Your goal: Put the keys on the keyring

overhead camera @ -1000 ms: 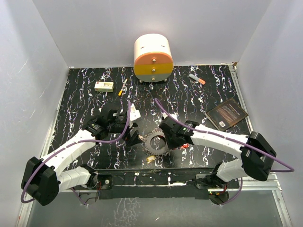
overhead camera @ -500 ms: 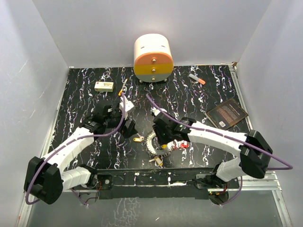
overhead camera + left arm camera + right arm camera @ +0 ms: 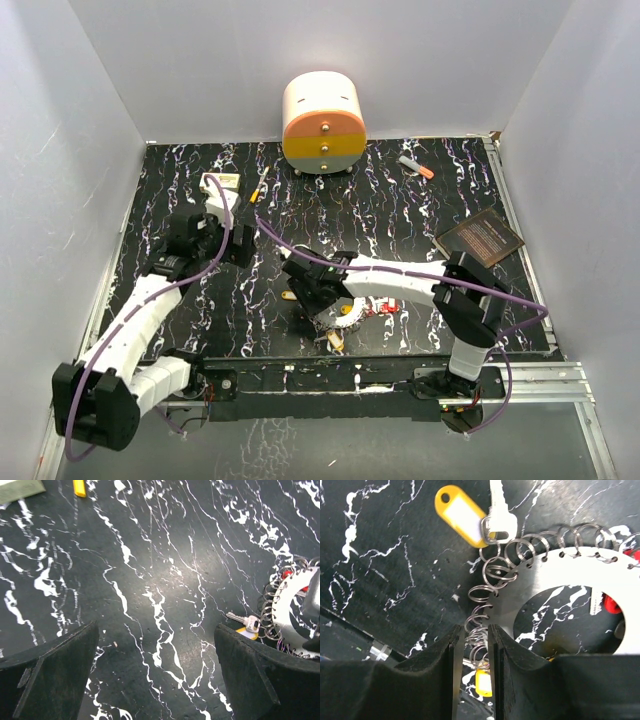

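Note:
The keyring (image 3: 570, 582) is a flat grey-silver disc with a wide hole and small wire rings along its rim. It lies at the table's front middle (image 3: 345, 318). My right gripper (image 3: 470, 630) is over its left rim (image 3: 308, 308), with the jaws nearly closed on the wire rings. A silver key with a yellow tag (image 3: 462, 515) hangs off the rim. Another yellow tag (image 3: 483, 682) shows below the fingers. A red tag (image 3: 385, 307) lies right of the ring. My left gripper (image 3: 156, 627) is wide open and empty, up and left of the ring (image 3: 232, 250).
A cream, orange and grey drawer cabinet (image 3: 323, 125) stands at the back. An orange-tipped marker (image 3: 416, 167) lies to its right. A black book (image 3: 480, 240) is at the right. A white box (image 3: 220, 182) and a small yellow stick (image 3: 255, 193) are at the back left.
My left gripper has drawn back up and left, away from the ring, and is now empty. My right gripper has slid left across the ring onto its left rim. A yellow-tagged key now lies left of the ring.

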